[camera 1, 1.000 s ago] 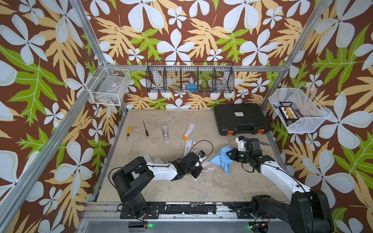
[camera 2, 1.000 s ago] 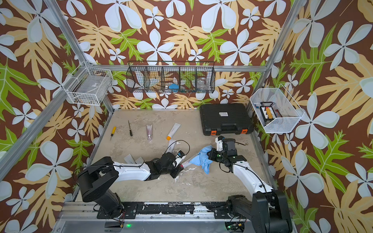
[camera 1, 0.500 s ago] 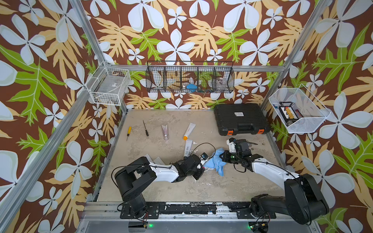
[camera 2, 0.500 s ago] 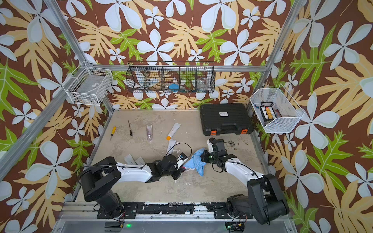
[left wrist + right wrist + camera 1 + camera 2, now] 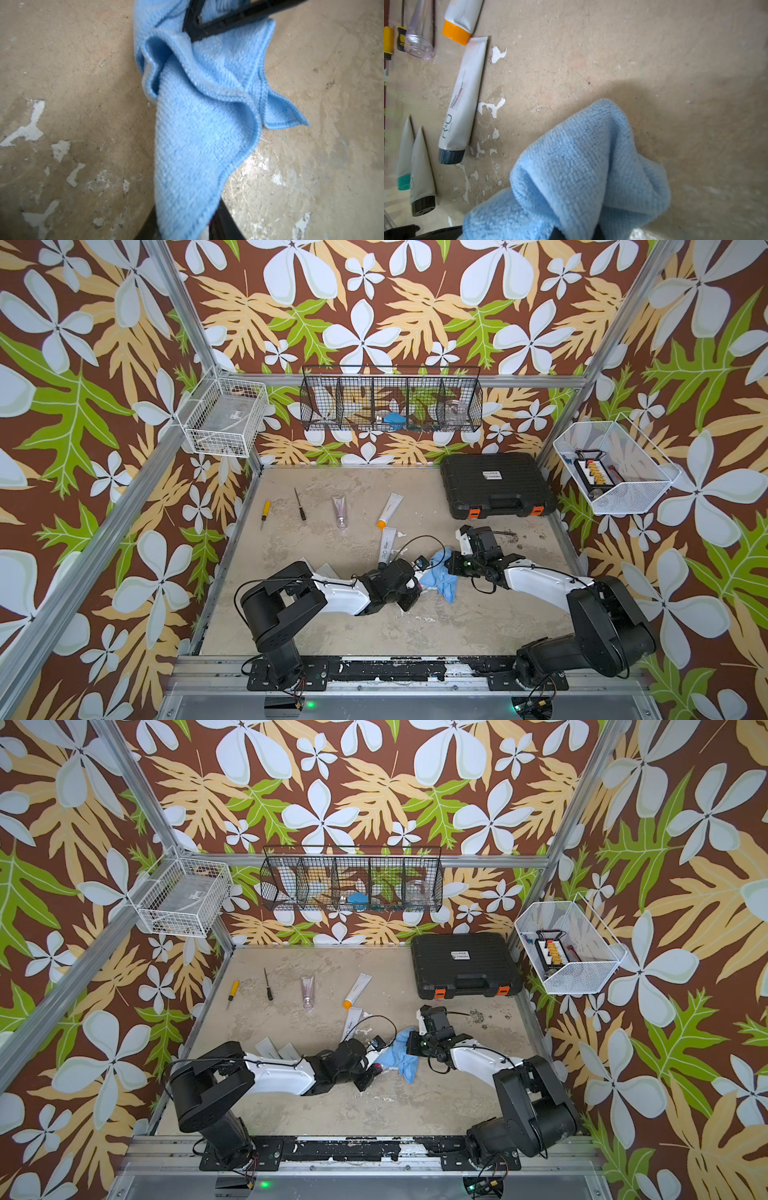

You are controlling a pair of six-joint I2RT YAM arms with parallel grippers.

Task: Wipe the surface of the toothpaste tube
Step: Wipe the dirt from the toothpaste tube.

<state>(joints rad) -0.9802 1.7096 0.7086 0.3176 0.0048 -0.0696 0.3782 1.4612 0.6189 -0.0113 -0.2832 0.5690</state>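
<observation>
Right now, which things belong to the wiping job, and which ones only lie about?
Job: blue cloth, pinched by right gripper; held tube, mostly hidden under it, in left gripper.
Lying about: R&O tube, orange-capped tube, clear tube, yellow screwdriver, black screwdriver, black case.

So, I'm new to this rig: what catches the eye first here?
The loud floral wallpaper on every wall hits first. Then the blue cloth in the middle of the table, pinched by the right gripper and draped over the left gripper. A black case sits in the table's far right corner.
</observation>
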